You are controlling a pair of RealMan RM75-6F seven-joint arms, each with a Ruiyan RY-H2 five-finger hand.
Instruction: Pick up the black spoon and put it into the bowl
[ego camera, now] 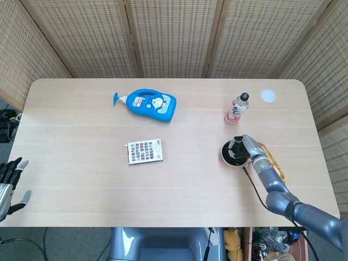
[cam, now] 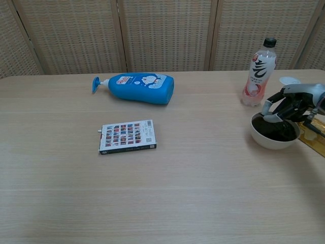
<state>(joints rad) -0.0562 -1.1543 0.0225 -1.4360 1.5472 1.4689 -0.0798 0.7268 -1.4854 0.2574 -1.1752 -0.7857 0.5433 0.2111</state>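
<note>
The white bowl (ego camera: 223,154) with a dark inside stands at the table's right; the chest view shows its outer wall (cam: 274,144). My right hand (ego camera: 248,147) reaches over the bowl's right rim, and in the chest view the same hand (cam: 293,100) has its fingers (cam: 269,108) curled down above the dark interior. I cannot make out the black spoon against that interior, nor tell whether the hand holds it. My left hand (ego camera: 11,182) hangs off the table's near left corner with its fingers apart and nothing in it.
A blue pump bottle (ego camera: 149,103) lies at the back centre. A pink drink bottle (ego camera: 237,109) stands just behind the bowl, with a white lid (ego camera: 267,95) further back. A yellow snack pack (ego camera: 271,161) lies right of the bowl. A patterned card box (ego camera: 145,151) lies mid-table.
</note>
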